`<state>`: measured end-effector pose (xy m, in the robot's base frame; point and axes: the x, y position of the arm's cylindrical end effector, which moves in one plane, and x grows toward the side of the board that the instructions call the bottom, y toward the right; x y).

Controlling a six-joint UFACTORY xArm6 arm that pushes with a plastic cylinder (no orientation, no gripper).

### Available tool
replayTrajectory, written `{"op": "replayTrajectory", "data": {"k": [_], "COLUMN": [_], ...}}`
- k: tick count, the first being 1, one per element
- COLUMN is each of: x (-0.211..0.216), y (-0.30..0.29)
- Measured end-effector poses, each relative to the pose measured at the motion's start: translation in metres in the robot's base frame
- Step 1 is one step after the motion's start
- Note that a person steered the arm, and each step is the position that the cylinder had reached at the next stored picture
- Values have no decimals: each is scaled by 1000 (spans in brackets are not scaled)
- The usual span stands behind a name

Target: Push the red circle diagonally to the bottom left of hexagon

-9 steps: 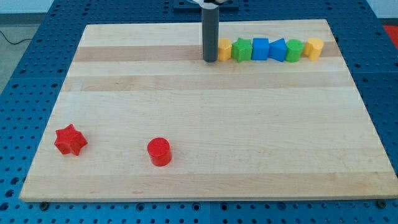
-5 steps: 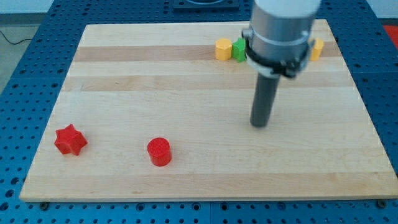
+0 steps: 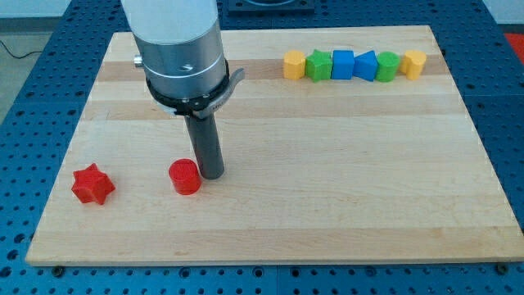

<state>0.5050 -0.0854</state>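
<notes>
We see a red star on the wooden tabletop, well to the view's left of my tip. Far to its top right stand in a row a green block, a blue cube, a second blue block and a second green block.

The arm comes down from the view's top left of centre as a broad, pale grey cylindrical housing, cut off by the upper edge of the frame. Below it sits a shiny silver metal collar ringed by a thin black clamp band, with a small grey tab sticking out on the view's right side of that band. From the underside of the collar a straight, dark grey rod drops almost vertically, much narrower than the housing above it. My tip, the rod's blunt lower end, rests at table height, directly beneath the collar and slightly toward its right edge.
</notes>
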Motion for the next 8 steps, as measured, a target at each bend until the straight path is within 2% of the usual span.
{"op": "replayTrajectory", "data": {"k": [4,5,6,7,8], "x": [5,24,62,72,28], "y": [-10,-14,-15,-52,-72]}}
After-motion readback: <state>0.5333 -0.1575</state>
